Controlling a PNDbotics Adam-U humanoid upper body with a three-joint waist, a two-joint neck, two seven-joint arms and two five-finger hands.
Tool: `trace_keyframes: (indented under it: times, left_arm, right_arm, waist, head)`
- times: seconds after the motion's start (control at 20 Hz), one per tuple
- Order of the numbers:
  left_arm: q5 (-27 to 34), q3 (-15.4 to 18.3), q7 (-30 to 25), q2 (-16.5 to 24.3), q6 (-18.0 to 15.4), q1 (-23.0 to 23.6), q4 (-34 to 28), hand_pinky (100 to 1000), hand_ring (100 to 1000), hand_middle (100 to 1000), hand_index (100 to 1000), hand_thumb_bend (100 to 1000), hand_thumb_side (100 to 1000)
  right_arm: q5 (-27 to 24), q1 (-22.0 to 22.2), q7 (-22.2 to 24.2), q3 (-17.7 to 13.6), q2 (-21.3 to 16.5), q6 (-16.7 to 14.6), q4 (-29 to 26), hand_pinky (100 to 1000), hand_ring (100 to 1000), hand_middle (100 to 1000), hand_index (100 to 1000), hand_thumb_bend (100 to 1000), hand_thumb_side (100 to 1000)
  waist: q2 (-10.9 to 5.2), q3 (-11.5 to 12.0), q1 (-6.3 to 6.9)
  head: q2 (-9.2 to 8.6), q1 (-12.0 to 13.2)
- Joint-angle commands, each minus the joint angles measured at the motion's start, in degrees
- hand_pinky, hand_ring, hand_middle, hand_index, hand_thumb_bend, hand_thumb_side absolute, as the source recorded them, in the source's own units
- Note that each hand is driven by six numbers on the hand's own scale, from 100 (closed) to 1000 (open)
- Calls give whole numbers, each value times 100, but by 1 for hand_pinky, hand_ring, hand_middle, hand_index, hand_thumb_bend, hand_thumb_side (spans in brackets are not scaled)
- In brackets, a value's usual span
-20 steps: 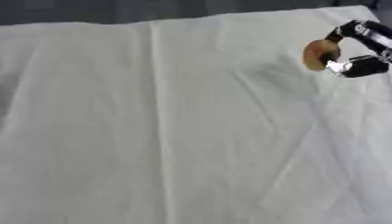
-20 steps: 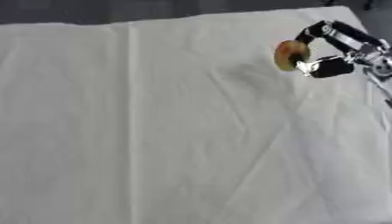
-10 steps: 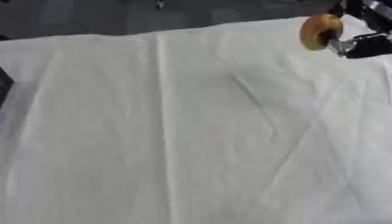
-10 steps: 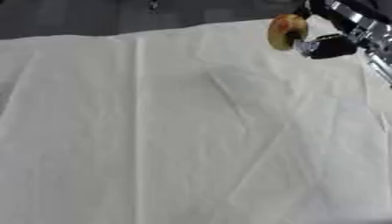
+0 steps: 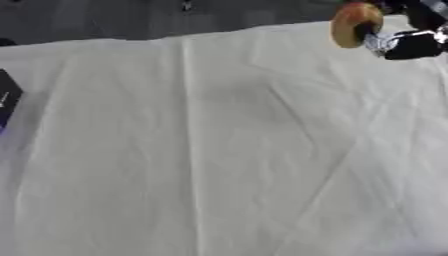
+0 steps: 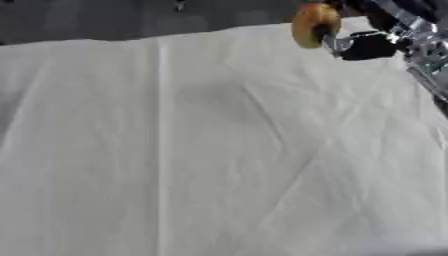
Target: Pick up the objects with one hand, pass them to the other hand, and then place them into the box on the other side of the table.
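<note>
Aloft at one o'clock, the right robot hand (image 6: pixel 372 42) pinches a red-and-yellow, apple-like object (image 6: pixel 313 25); probably light, firm; best held round its sides.

The right hand (image 6: pixel 372 40) looks like black plastic with glossy silver metal at its joints. Its fingers curl round a red-and-yellow rounded object (image 6: pixel 313 24) with a smooth, dull skin; its material is unclear. Below and to the left of the hand spreads a matt white tablecloth (image 5: pixel 219 150), creased and folded. Far to the hand's left sits a dark box (image 5: pixel 7 97) with a smooth matt side.
</note>
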Motion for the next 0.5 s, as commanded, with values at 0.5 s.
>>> trace_keyframes:
  times: [0.5]
  left_arm:
    - [15,71,-74,236,-50,-313,-57,786,652,661,790,100,675]
  right_arm:
    - [84,-486,-240,448,471,277,-137,927,587,423,563,100,100]
  waist:
    - [-242,28,71]
  head:
    - [12,90]
